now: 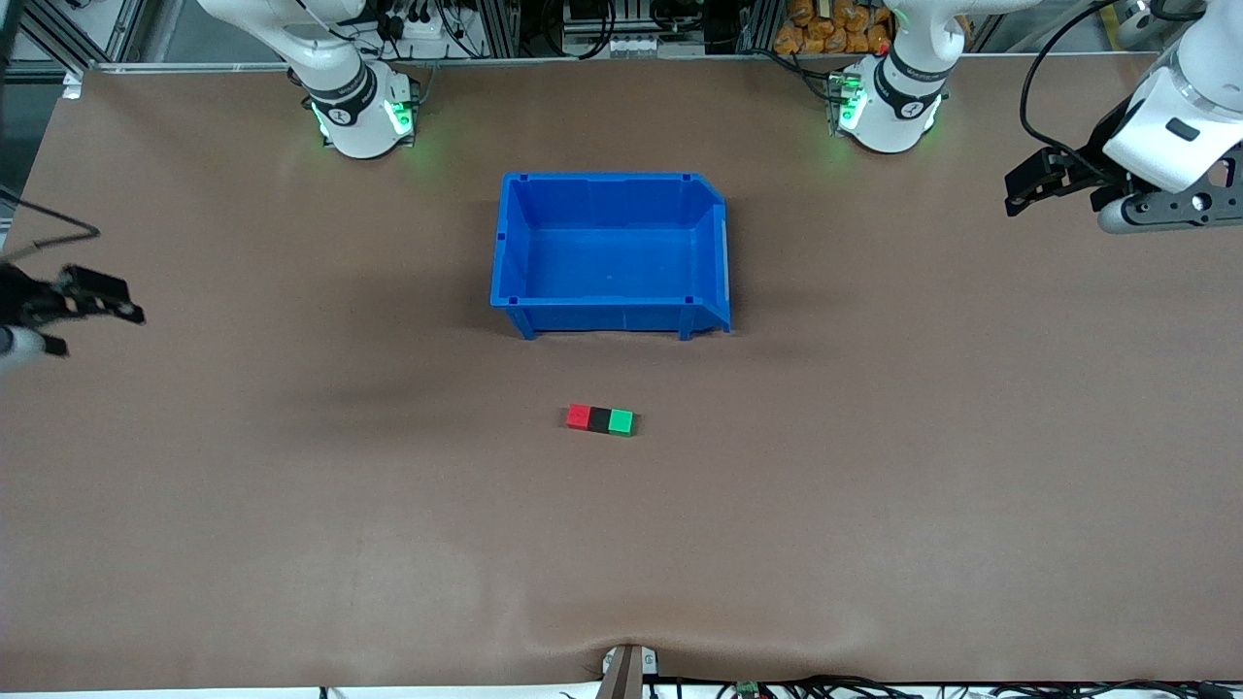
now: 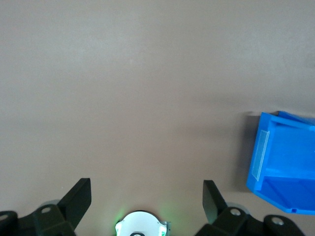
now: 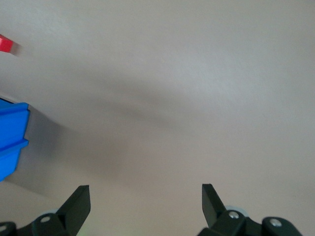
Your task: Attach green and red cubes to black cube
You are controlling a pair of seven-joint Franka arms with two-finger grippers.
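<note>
A red cube (image 1: 579,416), a black cube (image 1: 600,419) and a green cube (image 1: 621,421) lie in one touching row on the table, the black one in the middle, nearer to the front camera than the blue bin. The red cube's corner also shows in the right wrist view (image 3: 6,44). My left gripper (image 1: 1020,199) is open and empty, held over the table at the left arm's end. My right gripper (image 1: 121,303) is open and empty, held over the table at the right arm's end. Both are far from the cubes.
A large blue plastic bin (image 1: 612,254) stands mid-table between the arm bases and the cubes; it shows in the left wrist view (image 2: 285,162) and the right wrist view (image 3: 12,137). A clamp (image 1: 626,670) sits at the table's near edge.
</note>
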